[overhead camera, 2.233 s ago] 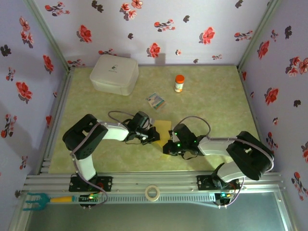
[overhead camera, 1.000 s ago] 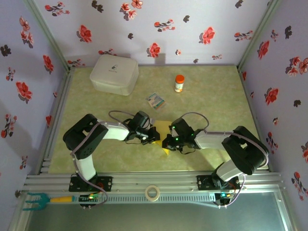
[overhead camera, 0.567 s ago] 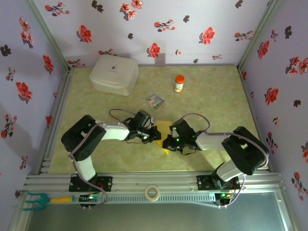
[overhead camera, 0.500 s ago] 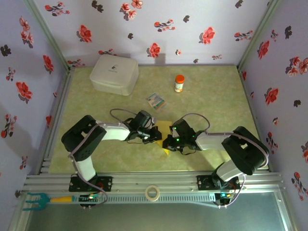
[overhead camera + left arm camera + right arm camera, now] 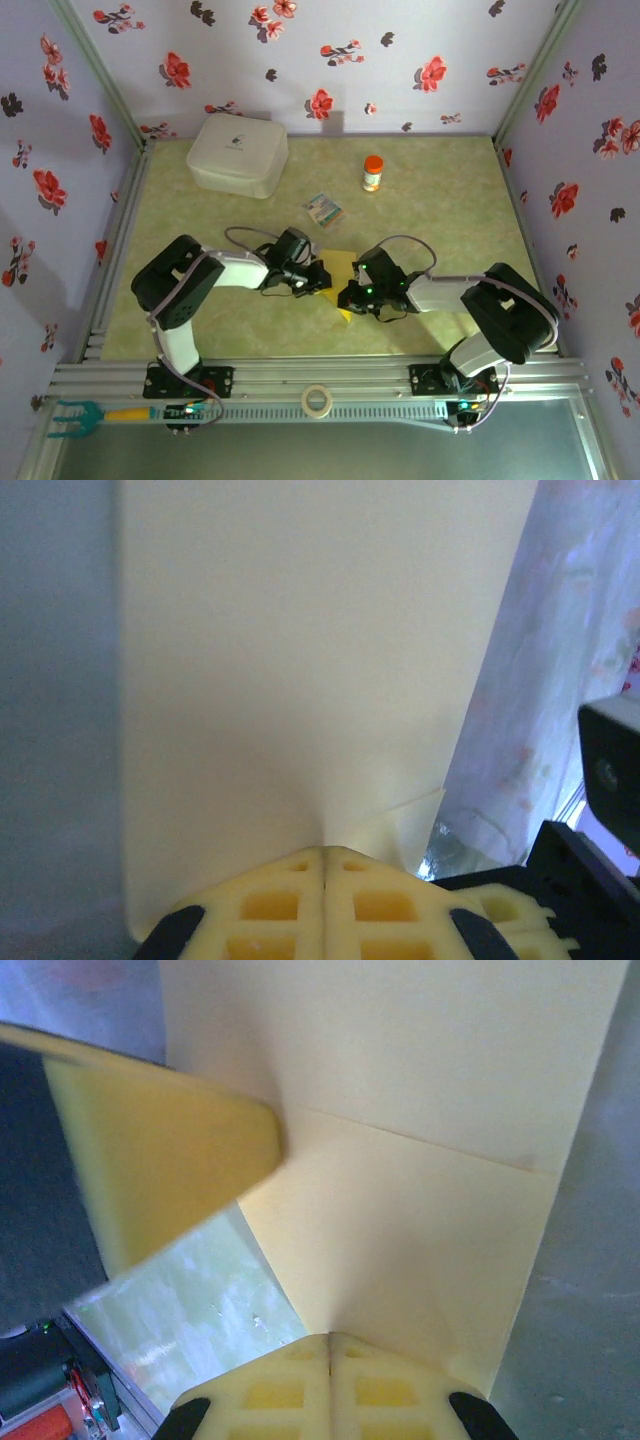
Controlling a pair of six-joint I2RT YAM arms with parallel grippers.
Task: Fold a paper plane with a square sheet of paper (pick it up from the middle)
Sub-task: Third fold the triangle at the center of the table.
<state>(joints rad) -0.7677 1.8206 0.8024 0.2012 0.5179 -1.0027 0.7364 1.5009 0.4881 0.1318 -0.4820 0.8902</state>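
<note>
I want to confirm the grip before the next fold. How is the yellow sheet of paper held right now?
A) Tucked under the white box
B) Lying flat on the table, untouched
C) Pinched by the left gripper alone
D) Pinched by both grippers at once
D: the left gripper and the right gripper each have their fingertips closed together on an edge of the yellow sheet of paper, which sits between them in the top view.

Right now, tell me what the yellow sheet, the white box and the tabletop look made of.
Square sheet of paper: thin matte yellow paper; it holds a sharp straight crease and bends smoothly. White box: probably moulded plastic, smooth with rounded corners. Tabletop: possibly vinyl or laminate, flat with printed greenish marbling; the look leaves it open.
</note>
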